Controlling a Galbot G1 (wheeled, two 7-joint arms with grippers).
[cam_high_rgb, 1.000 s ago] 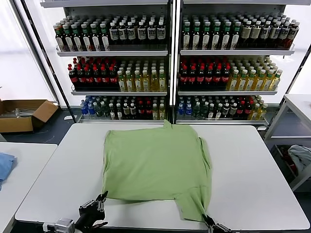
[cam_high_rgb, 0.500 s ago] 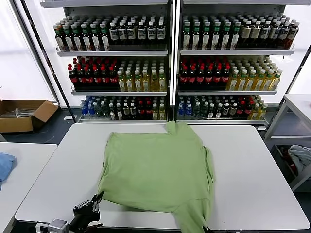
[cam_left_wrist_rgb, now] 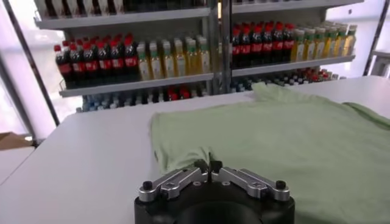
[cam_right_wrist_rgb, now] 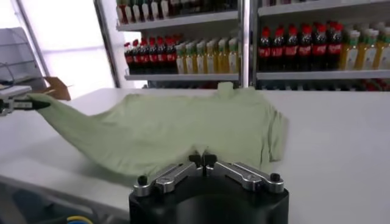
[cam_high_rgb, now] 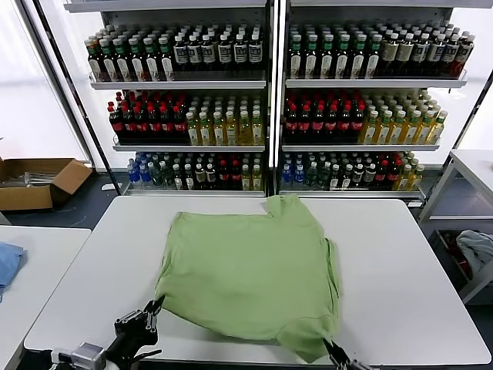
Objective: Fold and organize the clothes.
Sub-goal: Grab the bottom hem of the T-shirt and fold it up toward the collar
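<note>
My left gripper (cam_high_rgb: 154, 308) is clamped on the shirt's (cam_high_rgb: 250, 274) near-left corner, lifting it well off the table (cam_high_rgb: 400, 262). The shirt spreads ahead of me toward the bottle shelves (cam_high_rgb: 266, 92). My right gripper (cam_right_wrist_rgb: 205, 160) is pinched shut on the near-right hem at the table's front edge.

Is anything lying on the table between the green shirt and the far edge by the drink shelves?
No. In the head view, the white table is bare between the green polo shirt and its far edge; the left wrist view shows the same.
</note>
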